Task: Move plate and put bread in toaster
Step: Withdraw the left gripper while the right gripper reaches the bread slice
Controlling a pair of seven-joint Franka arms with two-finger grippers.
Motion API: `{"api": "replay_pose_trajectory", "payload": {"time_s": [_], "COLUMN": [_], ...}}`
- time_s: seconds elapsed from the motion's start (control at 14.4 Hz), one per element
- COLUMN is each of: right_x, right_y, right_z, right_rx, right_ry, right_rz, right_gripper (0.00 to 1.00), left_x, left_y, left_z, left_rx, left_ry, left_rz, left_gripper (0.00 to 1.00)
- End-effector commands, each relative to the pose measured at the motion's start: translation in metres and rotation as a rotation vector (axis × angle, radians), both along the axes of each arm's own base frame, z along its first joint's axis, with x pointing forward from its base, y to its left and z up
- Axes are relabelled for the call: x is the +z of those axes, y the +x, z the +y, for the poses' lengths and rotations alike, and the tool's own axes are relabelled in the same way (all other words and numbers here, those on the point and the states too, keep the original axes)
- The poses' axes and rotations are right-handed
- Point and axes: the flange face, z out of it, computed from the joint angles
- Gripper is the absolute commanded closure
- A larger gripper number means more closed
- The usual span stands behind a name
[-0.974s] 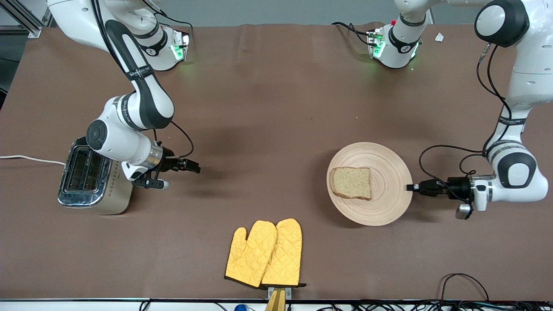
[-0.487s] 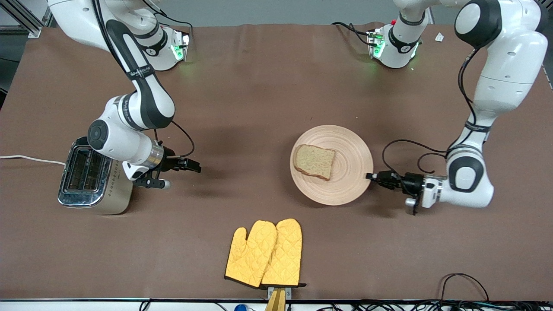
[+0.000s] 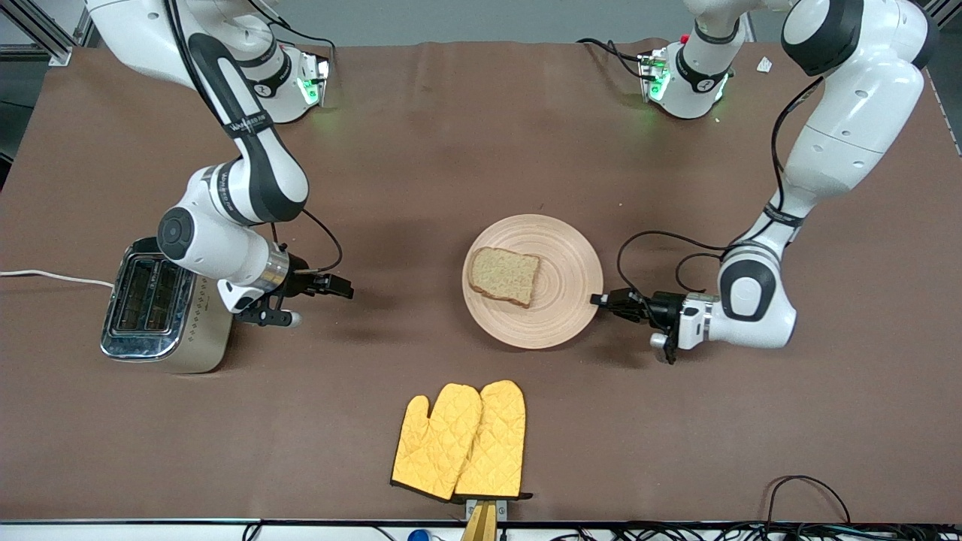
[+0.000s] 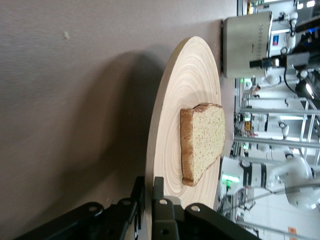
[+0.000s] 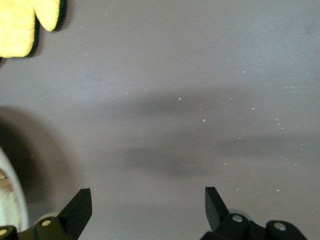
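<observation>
The round wooden plate (image 3: 556, 300) is held just above mid-table with the brown bread slice (image 3: 504, 276) on it. My left gripper (image 3: 599, 300) is shut on the plate's rim at the side toward the left arm's end. In the left wrist view the plate (image 4: 185, 100) and the bread (image 4: 202, 142) show, with the gripper (image 4: 151, 185) pinching the rim. The beige toaster (image 3: 161, 308) with chrome top stands at the right arm's end; it also shows in the left wrist view (image 4: 247, 45). My right gripper (image 3: 342, 287) is open and empty, low over the table beside the toaster, and shows in its wrist view (image 5: 147, 200).
A pair of yellow oven mitts (image 3: 460, 439) lies near the front edge, nearer the camera than the plate; a mitt tip shows in the right wrist view (image 5: 22, 22). The toaster's white cord (image 3: 52, 276) runs off the table's end.
My left gripper has carried the plate with the bread toward the right arm's end, from near the left arm's end to mid-table. The right arm has barely moved.
</observation>
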Motion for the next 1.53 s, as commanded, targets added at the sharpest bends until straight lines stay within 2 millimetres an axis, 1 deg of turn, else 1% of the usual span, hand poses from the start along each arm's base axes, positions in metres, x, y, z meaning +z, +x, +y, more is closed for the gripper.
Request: {"api": "replay_pose_trajectory", "payload": {"time_s": [0.0, 0.07, 0.14, 0.21, 0.28, 0.35, 0.42, 0.49, 0.56, 0.63, 0.7, 0.77, 0.84, 0.9, 0.97, 1.11, 1.18, 1.25, 1.32, 1.39, 1.46], "right_x": [0.007, 0.008, 0.008, 0.008, 0.007, 0.005, 0.001, -0.003, -0.012, -0.018, -0.022, -0.027, -0.032, -0.037, -0.039, -0.037, -0.038, -0.039, -0.042, -0.043, -0.046], "right_y": [-0.017, -0.023, -0.028, -0.034, -0.040, -0.045, -0.050, -0.053, -0.059, -0.067, -0.072, -0.072, -0.075, -0.080, -0.080, -0.074, -0.073, -0.074, -0.076, -0.076, -0.075], "right_z": [0.035, 0.053, 0.066, 0.080, 0.093, 0.104, 0.116, 0.125, 0.138, 0.152, 0.165, 0.171, 0.182, 0.198, 0.208, 0.215, 0.219, 0.222, 0.226, 0.230, 0.235], "right_rx": [-0.037, -0.053, -0.088, -0.114, -0.131, -0.142, -0.147, -0.160, -0.176, -0.192, -0.205, -0.213, -0.218, -0.235, -0.252, -0.274, -0.288, -0.286, -0.281, -0.279, -0.290], "right_ry": [0.016, 0.015, 0.014, 0.009, 0.000, -0.005, -0.009, -0.013, -0.022, -0.032, -0.048, -0.088, -0.120, -0.147, -0.178, -0.215, -0.214, -0.215, -0.216, -0.215, -0.215], "right_rz": [-0.017, -0.016, -0.005, 0.008, 0.018, 0.030, 0.033, 0.024, 0.024, 0.029, 0.031, 0.019, 0.008, 0.001, -0.020, -0.054, -0.055, -0.055, -0.055, -0.056, -0.054], "right_gripper": [0.00, 0.00, 0.00, 0.00, 0.00, 0.00, 0.01, 0.03, 0.03, 0.05, 0.07, 0.10, 0.13, 0.17, 0.21, 0.28, 0.29, 0.30, 0.31, 0.33, 0.35], "left_x": [0.004, 0.003, 0.000, 0.002, 0.004, 0.009, 0.011, 0.020, 0.031, 0.045, 0.055, 0.067, 0.080, 0.097, 0.112, 0.133, 0.147, 0.165, 0.185, 0.212, 0.232], "left_y": [-0.014, -0.014, -0.015, -0.013, -0.010, -0.005, 0.002, 0.012, 0.022, 0.034, 0.046, 0.057, 0.067, 0.083, 0.093, 0.101, 0.104, 0.105, 0.104, 0.099, 0.094], "left_z": [-0.025, -0.033, -0.039, -0.047, -0.051, -0.047, -0.033, -0.015, 0.009, 0.039, 0.064, 0.093, 0.114, 0.141, 0.164, 0.184, 0.200, 0.208, 0.209, 0.208, 0.207], "left_rx": [0.045, 0.058, 0.082, 0.119, 0.144, 0.168, 0.193, 0.217, 0.252, 0.291, 0.312, 0.323, 0.303, 0.294, 0.284, 0.285, 0.263, 0.236, 0.220, 0.255, 0.288], "left_ry": [0.012, 0.019, 0.020, 0.021, 0.025, 0.031, 0.038, 0.048, 0.056, 0.080, 0.102, 0.124, 0.156, 0.203, 0.254, 0.338, 0.420, 0.500, 0.585, 0.652, 0.688], "left_rz": [0.008, 0.004, 0.011, 0.005, 0.001, -0.010, -0.015, -0.034, -0.054, -0.087, -0.113, -0.089, -0.063, -0.074, -0.083, -0.099, -0.139, -0.176, -0.195, -0.154, -0.092], "left_gripper": [0.99, 0.98, 0.89, 0.80, 0.38, 0.07, 0.00, 0.00, 0.00, 0.00, 0.00, 0.00, 0.00, 0.00, 0.00, 0.00, 0.00, 0.00, 0.00, 0.00, 0.00]}}
